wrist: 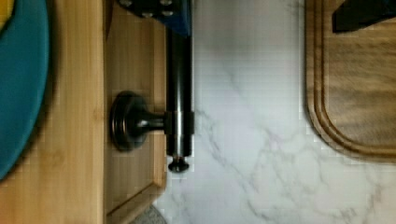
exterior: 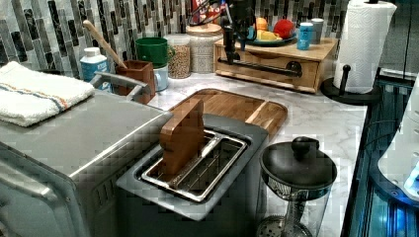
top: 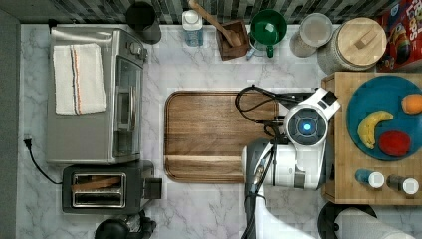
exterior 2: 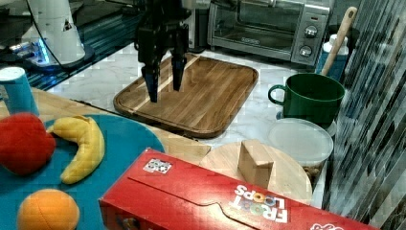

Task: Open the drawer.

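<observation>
The drawer (exterior: 307, 74) is the light bamboo front of the wooden stand at the left view's back right, and it looks flush with the stand. Its long black bar handle (exterior: 262, 67) runs across that front on two posts. My gripper (exterior: 230, 49) hangs at the handle's end on the left view's left. Seen from the wrist, one blue-padded finger (wrist: 159, 8) sits against the handle (wrist: 180, 84), by the drawer front (wrist: 135, 60). The other finger (wrist: 364, 16) is far off over the cutting board. The gripper (exterior 2: 164, 88) is open and holds nothing.
A dark walnut cutting board (top: 209, 134) lies on the marble counter beside the stand. A blue plate (top: 366, 97) with fruit and two shakers sits on the stand. A paper towel roll (exterior: 363, 44) stands by the stand. A toaster (top: 99, 189), toaster oven (top: 94, 94) and green mug (top: 267, 27) stand around.
</observation>
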Controlling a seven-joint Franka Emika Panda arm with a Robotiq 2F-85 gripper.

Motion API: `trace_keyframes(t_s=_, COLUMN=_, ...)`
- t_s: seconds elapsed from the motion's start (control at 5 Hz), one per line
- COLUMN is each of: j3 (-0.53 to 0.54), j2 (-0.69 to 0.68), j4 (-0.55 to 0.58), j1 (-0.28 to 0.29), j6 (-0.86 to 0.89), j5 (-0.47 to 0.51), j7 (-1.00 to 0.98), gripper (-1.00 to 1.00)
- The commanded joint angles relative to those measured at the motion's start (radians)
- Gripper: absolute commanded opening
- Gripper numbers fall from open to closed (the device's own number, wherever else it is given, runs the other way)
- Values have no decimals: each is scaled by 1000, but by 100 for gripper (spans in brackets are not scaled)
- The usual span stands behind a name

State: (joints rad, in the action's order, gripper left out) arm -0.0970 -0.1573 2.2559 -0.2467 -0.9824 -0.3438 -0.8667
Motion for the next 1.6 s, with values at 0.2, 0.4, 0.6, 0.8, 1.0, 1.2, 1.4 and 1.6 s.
trace_keyframes(t_s=0.2, j3=-53, j2=2, j4=53, j1=-34, j6=-130, j5=-39, j7=-37, gripper=100)
trace_keyframes(t_s=0.4, j3=-44, j2=-4, j4=65, j1=-41, j6=-145, j5=-23, j7=-25, gripper=100)
trace_keyframes(t_s=0.6, j3=-31, j2=-23, j4=69, j1=-47, j6=-169, j5=-21, j7=7, gripper=100)
trace_keyframes(t_s=0.8, j3=-24, j2=-51, j4=65, j1=-54, j6=-207, j5=-15, j7=10, gripper=100)
trace_keyframes(t_s=1.0, j3=-36, j2=-86, j4=60, j1=-53, j6=-263, j5=-28, j7=33, gripper=100)
trace_keyframes(t_s=1.2, j3=-27, j2=-116, j4=42, j1=-66, j6=-277, j5=1, j7=1, gripper=100)
trace_keyframes(t_s=1.4, j3=-44, j2=-132, j4=35, j1=-49, j6=-282, j5=-33, j7=49, gripper=100)
trace_keyframes(t_s=1.6, j3=-37, j2=-129, j4=34, j1=-50, j6=-264, j5=-16, j7=46, gripper=100)
